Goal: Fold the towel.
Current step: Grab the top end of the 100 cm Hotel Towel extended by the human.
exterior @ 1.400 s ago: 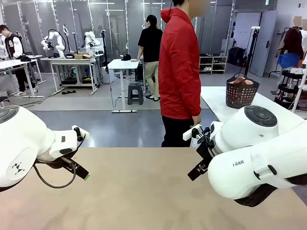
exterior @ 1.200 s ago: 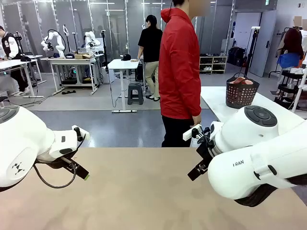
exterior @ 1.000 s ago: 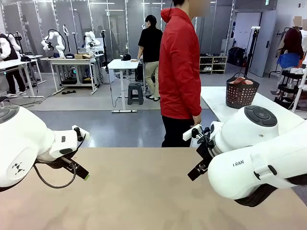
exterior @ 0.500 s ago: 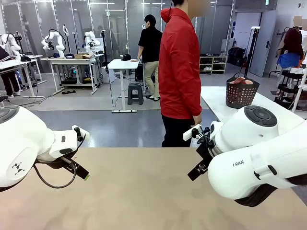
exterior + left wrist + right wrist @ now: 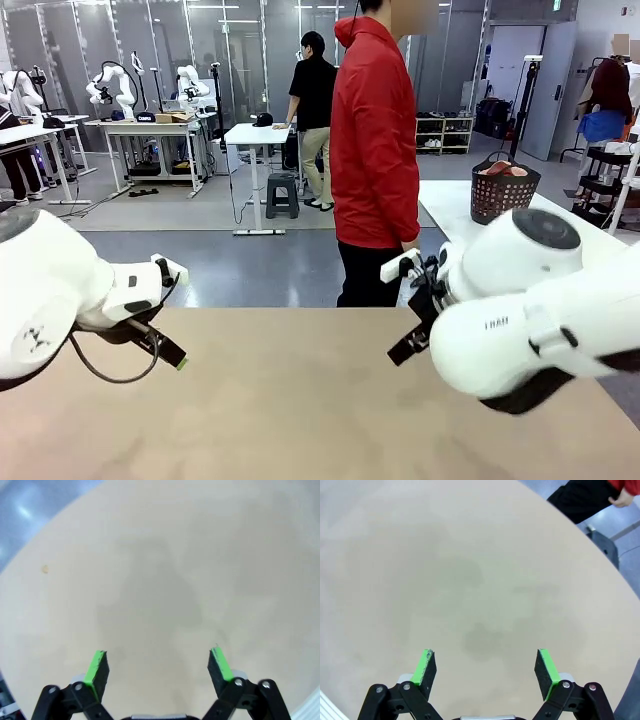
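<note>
Towel (image 5: 503,169) — one, in basket (image 5: 497,205); left gripper (image 5: 159,661), right gripper (image 5: 485,661) — two, both spread above table (image 5: 300,400).

A few small dark letters, blurred but seemingly "FRAN", stood on the white shell of the right arm (image 5: 520,335), while the left arm (image 5: 55,300) bore only a small dark emblem without readable lettering.

Left arm (image 5: 55,300) and right arm (image 5: 520,330) both in, empty.
Left gripper (image 5: 157,661) and right gripper (image 5: 485,661) point down, green-padded fingers (image 5: 96,667) spread wide, nothing between them; arms enter from opposite sides, wrists angled toward the middle.
</note>
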